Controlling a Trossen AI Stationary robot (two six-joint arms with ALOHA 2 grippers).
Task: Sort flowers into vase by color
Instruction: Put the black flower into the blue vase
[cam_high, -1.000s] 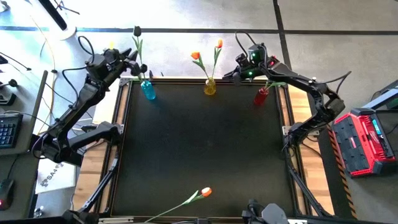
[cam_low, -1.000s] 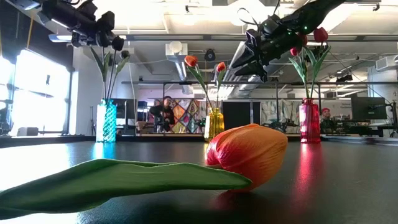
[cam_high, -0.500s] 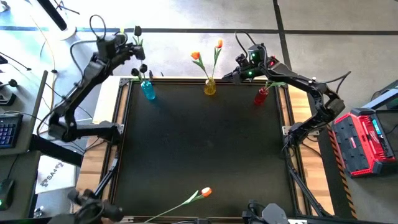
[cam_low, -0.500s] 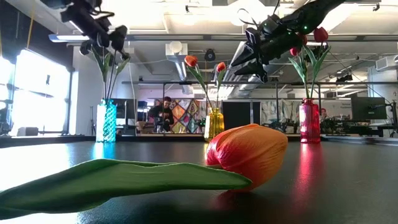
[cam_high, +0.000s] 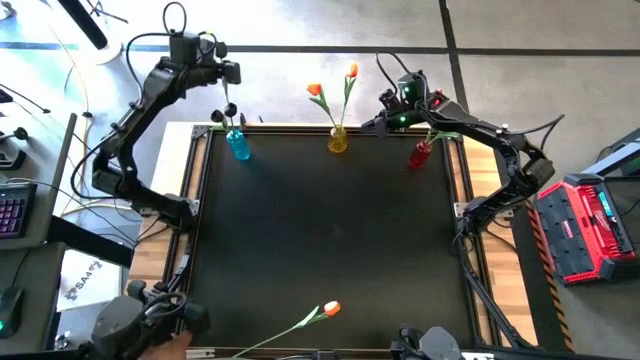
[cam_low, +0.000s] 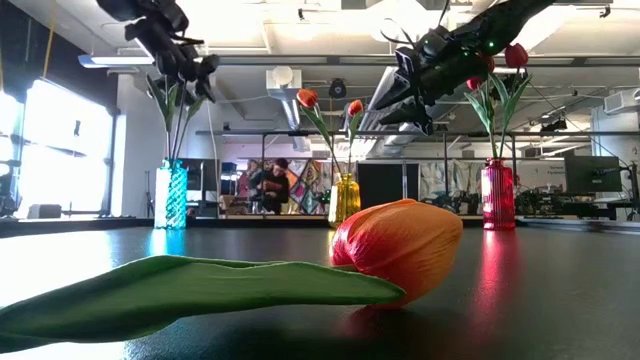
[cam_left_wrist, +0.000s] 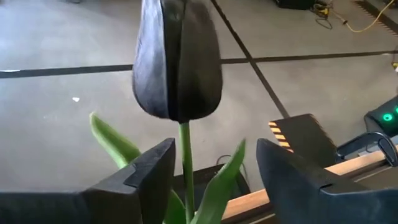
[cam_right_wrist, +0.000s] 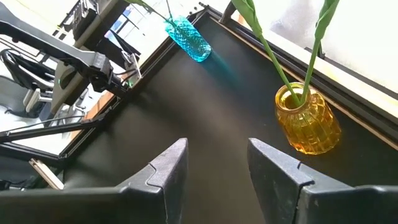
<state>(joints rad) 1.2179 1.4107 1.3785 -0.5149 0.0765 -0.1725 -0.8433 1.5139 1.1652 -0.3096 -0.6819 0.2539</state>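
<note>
We see three small ribbed glass vases standing in a row along the far edge of the dark worktop (cam_high: 330, 230), near the top of the high view. The blue vase (cam_high: 238, 146) at upper left holds black tulips (cam_high: 229, 109) on thin green stems with narrow leaves; in the left wrist view one dark, closed head (cam_left_wrist: 178, 59) rises on its stem between that arm's two fingers (cam_left_wrist: 146, 180), which stand apart on either side without touching it. The left gripper (cam_high: 226, 72) is released and hovers above the blue vase.

The yellow vase (cam_high: 338, 140) at top centre carries two orange-yellow tulips (cam_high: 316, 89), their heads leaning apart. The red vase (cam_high: 420, 154) at upper right holds red tulips (cam_low: 515, 55).

The right gripper (cam_high: 368, 124) hangs between the yellow and red vases, its fingers (cam_right_wrist: 163, 174) parted and grasping nothing.

One more orange tulip (cam_high: 330, 309) lies flat on the worktop near the bottom centre of the high view. In the low view its plump orange-red head (cam_low: 398, 246) fills the foreground, with a broad green leaf (cam_low: 190, 285) stretched toward the lower left.
</note>
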